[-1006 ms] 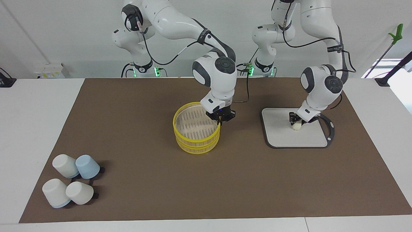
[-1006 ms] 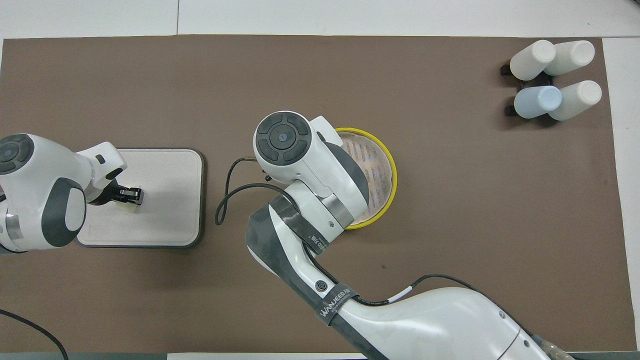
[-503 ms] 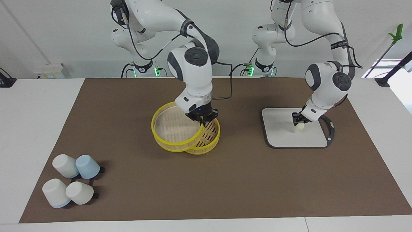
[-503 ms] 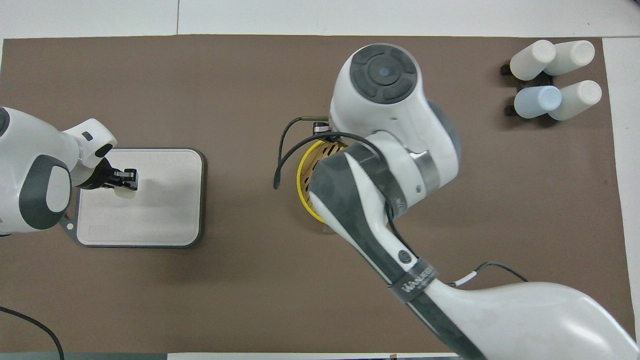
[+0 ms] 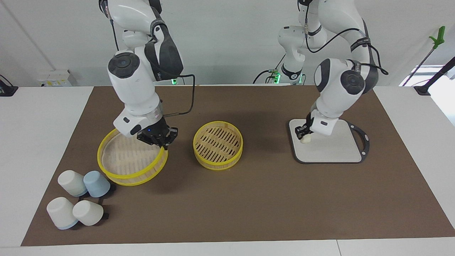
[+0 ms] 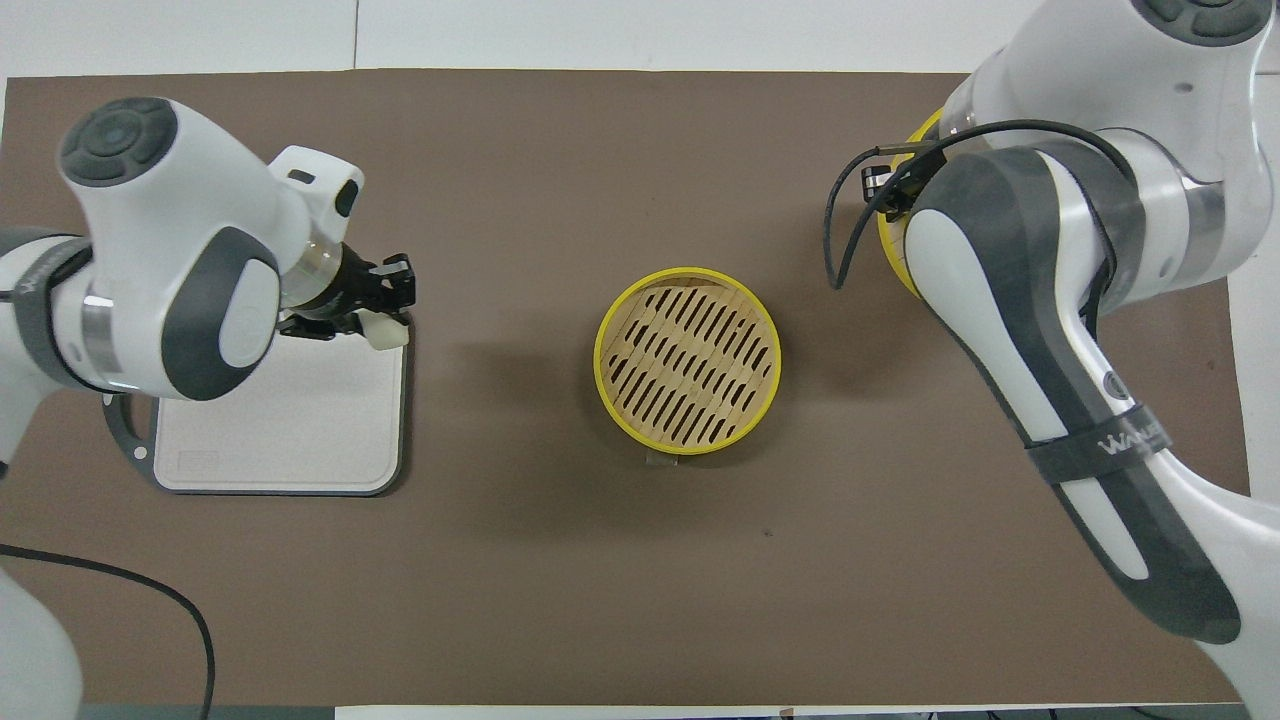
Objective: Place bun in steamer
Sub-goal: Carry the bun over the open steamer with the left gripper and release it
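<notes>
The steamer stands split in two on the brown mat [image 5: 270,199] that covers the table [image 5: 42,117]. Its lower tier [image 5: 218,145], slatted bottom showing, sits alone at the middle of the mat. The upper tier [image 5: 132,163] is held tilted toward the right arm's end of the table, just beside a cluster of four cups [image 5: 79,201], with the right hand [image 5: 160,140] clenched on its yellow rim; the cups stand upside down, three white and one pale blue. In the overhead view the right arm covers nearly all of this tier, and only a sliver of yellow rim [image 6: 890,235] shows beside the right hand.

Toward the left arm's end, the left hand [image 5: 304,132] is closed on the bun [image 5: 305,139], a small cream-white lump, over the edge of the grey board [image 5: 334,151] on the side toward the steamer. From above, the bun [image 6: 382,332] peeks out under the left hand [image 6: 385,300] right at the board's corner [image 6: 395,470]. The bun hangs well clear of the board. The board's black handle loop [image 5: 362,137] points away from the steamer. Bun and lower tier are well apart, with bare mat between them.
</notes>
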